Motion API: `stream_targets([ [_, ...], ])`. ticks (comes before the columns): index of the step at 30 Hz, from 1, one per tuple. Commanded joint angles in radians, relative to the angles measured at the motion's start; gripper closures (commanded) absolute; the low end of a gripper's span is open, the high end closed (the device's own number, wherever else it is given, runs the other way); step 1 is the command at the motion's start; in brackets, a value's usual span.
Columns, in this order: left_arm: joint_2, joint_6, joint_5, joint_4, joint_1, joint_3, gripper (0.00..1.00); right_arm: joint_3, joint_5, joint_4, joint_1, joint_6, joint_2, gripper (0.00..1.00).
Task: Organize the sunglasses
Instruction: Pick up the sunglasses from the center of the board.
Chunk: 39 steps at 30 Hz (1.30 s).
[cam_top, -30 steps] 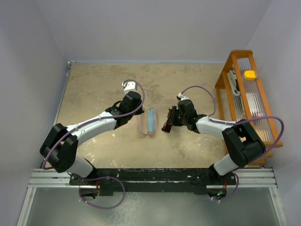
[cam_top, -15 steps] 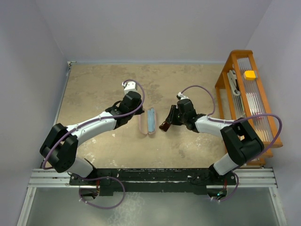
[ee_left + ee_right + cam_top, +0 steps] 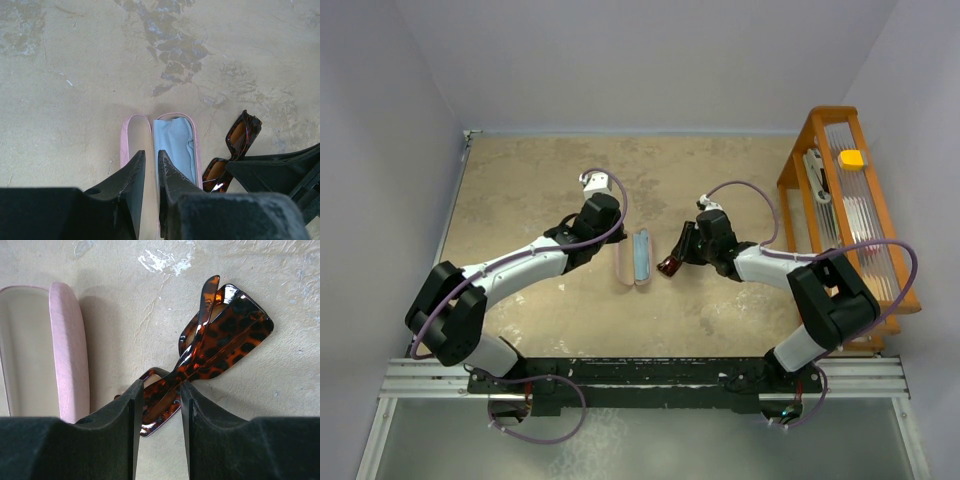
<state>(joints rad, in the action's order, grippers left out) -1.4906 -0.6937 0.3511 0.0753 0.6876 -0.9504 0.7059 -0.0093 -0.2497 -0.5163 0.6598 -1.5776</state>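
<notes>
Squaring the right gripper (image 3: 161,387) on the sunglasses (image 3: 225,335), lying mid-worktop (image 3: 520,180) just beside the open pink case (image 3: 70,340), then lifting level over its rim onto the blue cloth (image 3: 172,145); reaching in from the right edge, tipped down, half-wide astride the frame, clamp unclear; left gripper (image 3: 151,156) narrow over the case.

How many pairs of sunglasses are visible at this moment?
1. The sunglasses are beside the open pink case, on its right, with one end between the fingers of the right gripper. No second pair shows in any view.
</notes>
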Motion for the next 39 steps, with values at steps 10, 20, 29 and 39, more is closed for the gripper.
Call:
stream_targets([
  [10,-0.002,-0.007,-0.012,-0.044,-0.007,0.004,0.87,0.029,0.060,-0.049,-0.001,0.043,-0.011,0.60],
  [20,-0.002,-0.006,-0.014,-0.041,-0.007,0.005,0.87,0.048,0.057,-0.058,-0.001,0.044,-0.036,0.69],
  [29,-0.002,-0.005,-0.014,-0.041,-0.008,0.004,0.87,0.040,0.048,-0.059,-0.001,0.040,-0.020,0.95],
  [39,-0.001,-0.004,0.003,-0.032,-0.008,0.011,0.88,0.030,0.033,-0.059,-0.001,0.032,0.008,1.00],
])
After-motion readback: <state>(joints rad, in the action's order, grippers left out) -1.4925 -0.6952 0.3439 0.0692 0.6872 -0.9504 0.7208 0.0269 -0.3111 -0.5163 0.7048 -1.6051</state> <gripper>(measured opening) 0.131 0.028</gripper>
